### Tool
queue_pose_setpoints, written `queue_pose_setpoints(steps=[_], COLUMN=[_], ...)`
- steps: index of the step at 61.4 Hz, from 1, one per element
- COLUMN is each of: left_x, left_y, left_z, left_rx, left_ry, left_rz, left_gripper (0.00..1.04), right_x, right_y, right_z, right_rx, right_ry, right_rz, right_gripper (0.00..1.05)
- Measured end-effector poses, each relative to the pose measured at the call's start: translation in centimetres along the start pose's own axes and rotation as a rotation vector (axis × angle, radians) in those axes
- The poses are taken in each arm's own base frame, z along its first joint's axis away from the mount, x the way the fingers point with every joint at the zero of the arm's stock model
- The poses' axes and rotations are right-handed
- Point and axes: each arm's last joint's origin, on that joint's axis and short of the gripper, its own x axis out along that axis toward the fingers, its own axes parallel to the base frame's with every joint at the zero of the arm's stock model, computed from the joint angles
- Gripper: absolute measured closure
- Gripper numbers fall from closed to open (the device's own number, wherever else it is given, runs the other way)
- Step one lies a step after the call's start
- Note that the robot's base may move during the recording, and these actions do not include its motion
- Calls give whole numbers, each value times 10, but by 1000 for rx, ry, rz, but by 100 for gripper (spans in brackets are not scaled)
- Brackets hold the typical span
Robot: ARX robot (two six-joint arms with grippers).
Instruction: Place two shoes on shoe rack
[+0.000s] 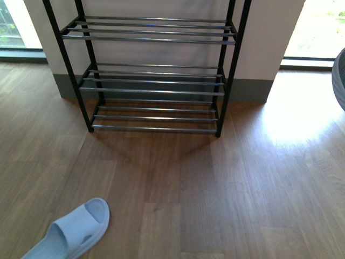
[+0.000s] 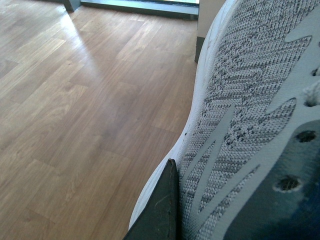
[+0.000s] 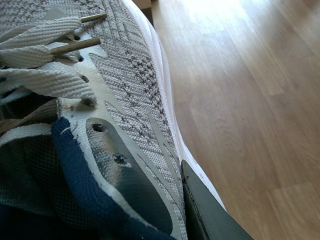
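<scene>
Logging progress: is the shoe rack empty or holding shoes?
Empty as far as shown: the shoe rack has three visible tiers, all bare bars. Anything higher is out of frame.

You have two grey knit sneakers with white soles: one sneaker (image 2: 250, 100) at the left wrist camera, one sneaker (image 3: 130, 75) at the right. You also have one black metal-framed shoe rack (image 1: 151, 39) showing three chrome-bar tiers, and one pale blue rubber slide sandal (image 1: 73, 229).
</scene>
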Motion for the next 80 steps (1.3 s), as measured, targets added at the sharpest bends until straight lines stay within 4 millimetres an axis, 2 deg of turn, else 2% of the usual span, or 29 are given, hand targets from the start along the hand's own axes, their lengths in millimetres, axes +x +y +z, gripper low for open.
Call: queue_pose_setpoints(steps=[80], left_x=[0], left_y=[0], left_z=[0], left_rx=[-2], left_ry=[1], left_rz=[2], left_gripper=[103], right_x=[0], right_y=[0], right_z=[0], right_rx=[0], right_ry=[0], right_rz=[3], right_gripper=[104])
